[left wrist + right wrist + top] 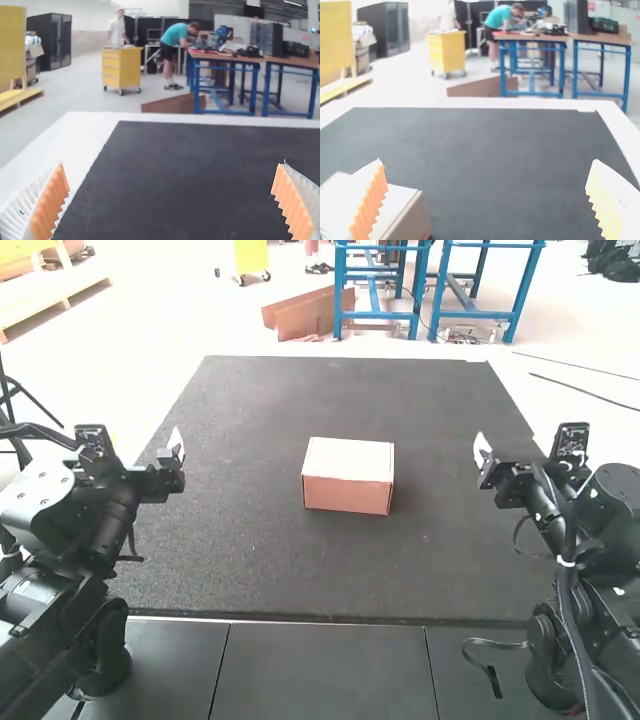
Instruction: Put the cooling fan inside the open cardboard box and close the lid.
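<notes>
The cardboard box (348,475) sits at the middle of the frame in the high view, on a black mat (250,410) that covers most of the pale bench (75,130). Its lid is down flat, and the front wall faces the lower edge of the frame. It stands on its own, well apart from both arms.

The left gripper (172,452) hangs at the left of the frame, over the mat's left edge and about level with the box. In the left wrist view, its white ribbed fingers (47,205) with orange pads stand wide apart, with bare mat between them and nothing held.

The right gripper (485,462) hangs at the right of the frame, over the mat's right side and also about level with the box. Its fingers (367,200) are likewise spread wide and hold nothing. In the right wrist view, a corner of the box (402,212) shows at the lower left, just behind one finger.
</notes>
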You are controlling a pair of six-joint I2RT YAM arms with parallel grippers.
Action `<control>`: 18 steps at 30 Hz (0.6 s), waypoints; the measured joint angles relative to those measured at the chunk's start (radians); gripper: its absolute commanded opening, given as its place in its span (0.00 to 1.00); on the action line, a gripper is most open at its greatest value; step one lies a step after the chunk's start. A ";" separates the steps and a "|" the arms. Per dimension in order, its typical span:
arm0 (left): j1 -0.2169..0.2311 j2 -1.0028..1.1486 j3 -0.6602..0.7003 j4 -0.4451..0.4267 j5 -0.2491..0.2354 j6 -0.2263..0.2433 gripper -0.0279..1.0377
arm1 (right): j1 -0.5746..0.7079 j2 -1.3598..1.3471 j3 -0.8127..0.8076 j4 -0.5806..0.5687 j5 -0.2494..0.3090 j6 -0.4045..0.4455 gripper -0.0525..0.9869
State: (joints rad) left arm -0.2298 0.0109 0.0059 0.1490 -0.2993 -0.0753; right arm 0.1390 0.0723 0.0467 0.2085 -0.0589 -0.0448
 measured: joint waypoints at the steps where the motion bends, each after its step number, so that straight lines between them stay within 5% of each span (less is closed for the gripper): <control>1: 0.010 0.000 0.000 -0.006 0.002 0.000 0.92 | 0.000 -0.012 -0.006 0.000 0.000 -0.001 0.93; 18: 0.111 0.000 0.000 -0.124 0.034 0.005 0.92 | -0.071 -0.063 -0.043 -0.009 0.018 -0.001 0.93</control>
State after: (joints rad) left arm -0.1188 0.0109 0.0059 0.0250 -0.2653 -0.0700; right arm 0.0685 0.0097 0.0040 0.1997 -0.0406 -0.0460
